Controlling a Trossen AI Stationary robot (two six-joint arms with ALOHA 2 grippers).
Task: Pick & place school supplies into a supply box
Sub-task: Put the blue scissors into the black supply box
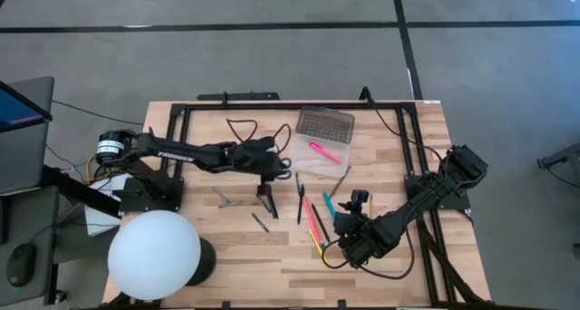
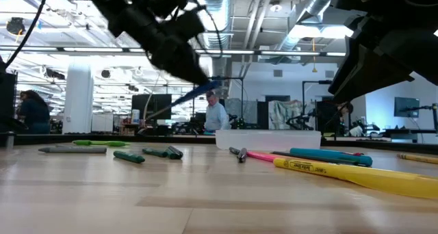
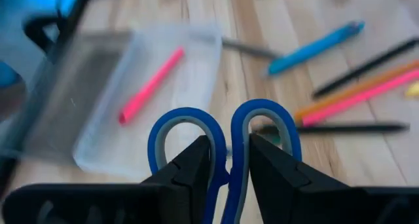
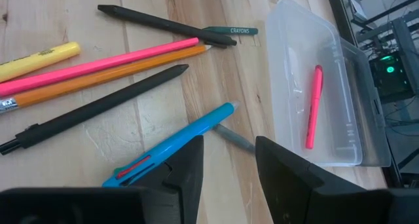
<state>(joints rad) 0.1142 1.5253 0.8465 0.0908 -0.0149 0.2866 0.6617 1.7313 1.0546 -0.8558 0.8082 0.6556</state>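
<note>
**Midway: scissors carried to the supply box**

Leftmost, the left gripper (image 1: 275, 169) pinches the blue-handled scissors (image 3: 224, 142) between its fingers, lifted off the table (image 1: 227, 247) just left of the open supply box (image 1: 308, 159). One pink marker (image 1: 324, 152) already lies inside. Judged next: travel right over the tray, then release. Farther right, loose pens remain, among them a blue pen (image 4: 177, 142). The right gripper (image 4: 228, 168), fingers spread and empty, hovers above it.

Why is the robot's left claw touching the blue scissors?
Touching. In the left wrist view, the left gripper has both dark fingers pressed against the scissors, holding them above the table.
</note>
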